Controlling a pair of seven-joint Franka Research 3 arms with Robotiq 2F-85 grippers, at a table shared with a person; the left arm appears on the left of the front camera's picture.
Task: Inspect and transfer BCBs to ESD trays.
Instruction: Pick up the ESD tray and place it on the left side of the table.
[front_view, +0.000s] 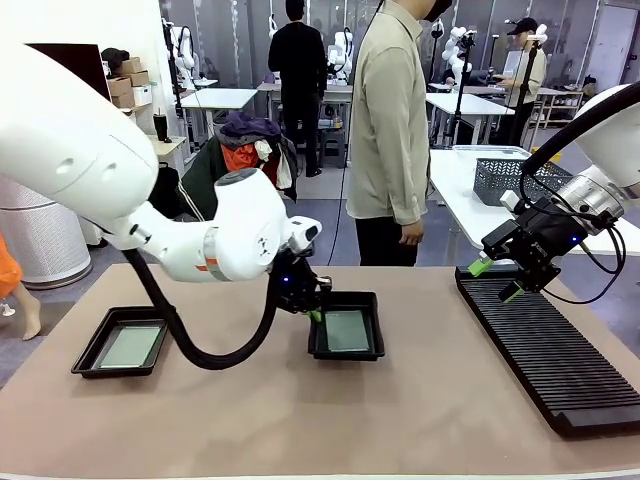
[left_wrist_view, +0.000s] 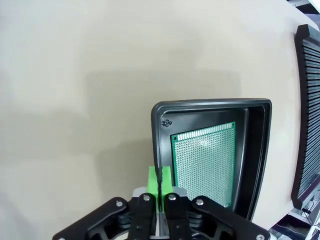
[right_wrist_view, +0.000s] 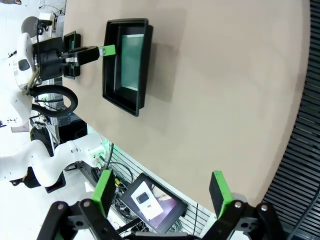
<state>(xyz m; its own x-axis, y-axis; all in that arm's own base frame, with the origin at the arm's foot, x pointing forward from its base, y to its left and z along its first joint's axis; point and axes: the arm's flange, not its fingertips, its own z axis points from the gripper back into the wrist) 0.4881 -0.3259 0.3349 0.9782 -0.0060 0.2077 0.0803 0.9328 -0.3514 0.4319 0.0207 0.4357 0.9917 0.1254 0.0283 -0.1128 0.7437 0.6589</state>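
So the left gripper (front_view: 313, 312) has its green pads (left_wrist_view: 160, 182) pinched shut on the left rim of the middle ESD tray (front_view: 345, 335), which has a green BCB (front_view: 347, 330) lying flat inside. The other ESD tray (front_view: 120, 341) is over near the table's left edge with a paler BCB (front_view: 129, 346) flat in it. Right gripper (front_view: 495, 279) is spread wide and empty, up in the air over the far end of the long black slotted rack (front_view: 550, 350) along the table's right edge.
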